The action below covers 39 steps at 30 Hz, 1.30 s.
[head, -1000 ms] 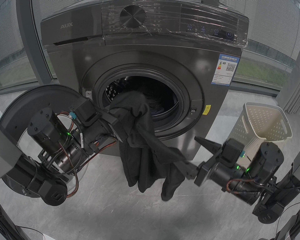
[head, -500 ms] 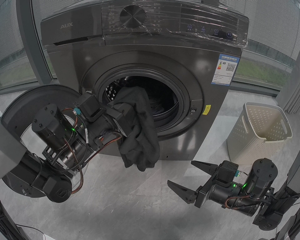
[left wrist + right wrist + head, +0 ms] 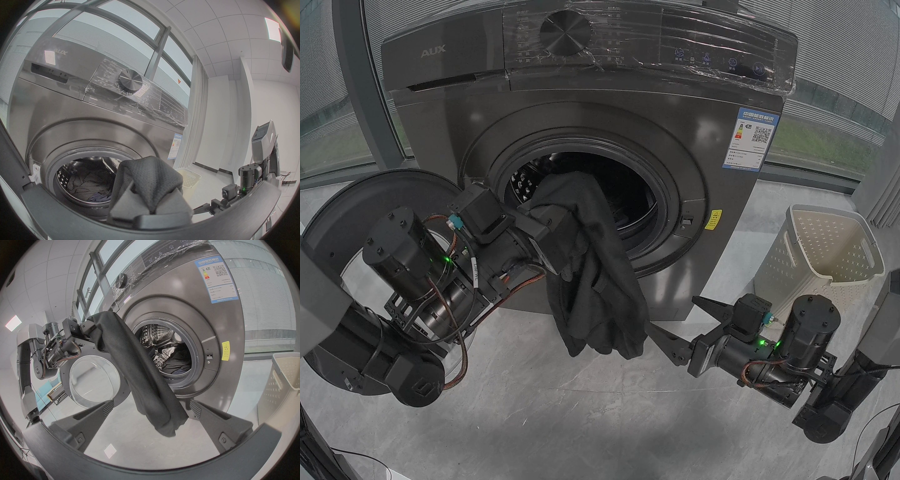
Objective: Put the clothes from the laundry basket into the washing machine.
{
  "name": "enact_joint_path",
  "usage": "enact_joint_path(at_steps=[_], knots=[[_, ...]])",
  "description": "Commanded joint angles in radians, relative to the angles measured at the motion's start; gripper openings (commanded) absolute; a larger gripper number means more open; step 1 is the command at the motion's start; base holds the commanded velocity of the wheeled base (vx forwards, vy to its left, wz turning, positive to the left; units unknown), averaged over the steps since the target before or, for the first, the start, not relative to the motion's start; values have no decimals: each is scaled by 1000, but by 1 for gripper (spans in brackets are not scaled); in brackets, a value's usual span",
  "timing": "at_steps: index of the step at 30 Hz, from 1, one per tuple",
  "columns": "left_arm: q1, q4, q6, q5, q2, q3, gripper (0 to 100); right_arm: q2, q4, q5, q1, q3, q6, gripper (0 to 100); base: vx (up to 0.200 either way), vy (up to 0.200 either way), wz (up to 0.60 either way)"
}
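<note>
The right gripper (image 3: 674, 314) waits low with its jaws spread, just beside the dark garment's (image 3: 600, 281) hanging hem. Farther in, the left gripper (image 3: 556, 231) pinches the garment's top at the washing machine's (image 3: 675, 156) open drum (image 3: 631, 194). Loading is underway, and next the dangling hem probably needs lifting inside.

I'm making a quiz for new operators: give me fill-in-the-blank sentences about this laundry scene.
1. The left gripper is ____ on the dark garment.
2. The right gripper has its fingers ____ near the garment's hanging end.
3. The laundry basket stands on the robot's ____ side.
4. Inside the washing machine's ____ lie other clothes.
Missing words: shut; open; right; drum.
</note>
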Motion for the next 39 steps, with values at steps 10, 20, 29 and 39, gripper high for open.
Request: enact_joint_path(at_steps=[10, 20, 29, 39], knots=[[-18, -4, 0, 0, 2, -9, 0, 185, -7, 39, 52, -172, -10, 100, 0, 0, 0], [-26, -4, -2, 2, 7, -12, 0, 391, 6, 41, 95, -468, -51, 100, 0, 0, 0], [-33, -3, 5, 22, 10, -24, 0, 497, 21, 30, 95, -635, -54, 100, 0, 0, 0], [-42, 9, 3, 45, 11, -72, 0, 578, 56, -5, 45, -800, -51, 100, 0, 0, 0]])
